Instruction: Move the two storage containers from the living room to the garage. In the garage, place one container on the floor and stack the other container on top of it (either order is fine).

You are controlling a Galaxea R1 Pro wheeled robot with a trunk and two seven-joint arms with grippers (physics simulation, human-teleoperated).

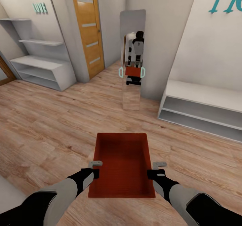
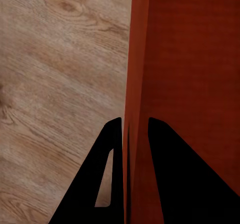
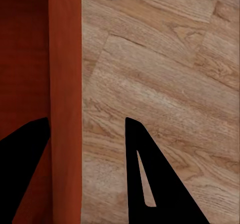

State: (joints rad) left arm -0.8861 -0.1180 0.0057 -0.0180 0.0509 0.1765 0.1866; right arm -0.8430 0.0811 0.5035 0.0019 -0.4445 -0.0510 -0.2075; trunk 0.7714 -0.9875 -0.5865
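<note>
One orange-red storage container [image 1: 122, 162] hangs lidless and level above the light wood-plank floor [image 1: 50, 125], between my two arms. My left gripper [image 1: 95, 169] is shut on its left long wall; in the left wrist view the two dark fingers [image 2: 134, 126] pinch that thin wall [image 2: 137, 59]. My right gripper [image 1: 155, 170] straddles the right long wall [image 3: 65, 84]. Its jaws [image 3: 87, 119] stand open: the inner finger lies by the wall, and the outer one [image 3: 150, 174] is well clear of it over the planks.
A tall mirror [image 1: 132, 58] leans on the wall corner straight ahead, reflecting the robot and the container. An orange-brown door with glass slits [image 1: 88, 28] is at the back left. White shelving [image 1: 40, 68] stands left, and a low white shelf unit [image 1: 201, 108] stands right.
</note>
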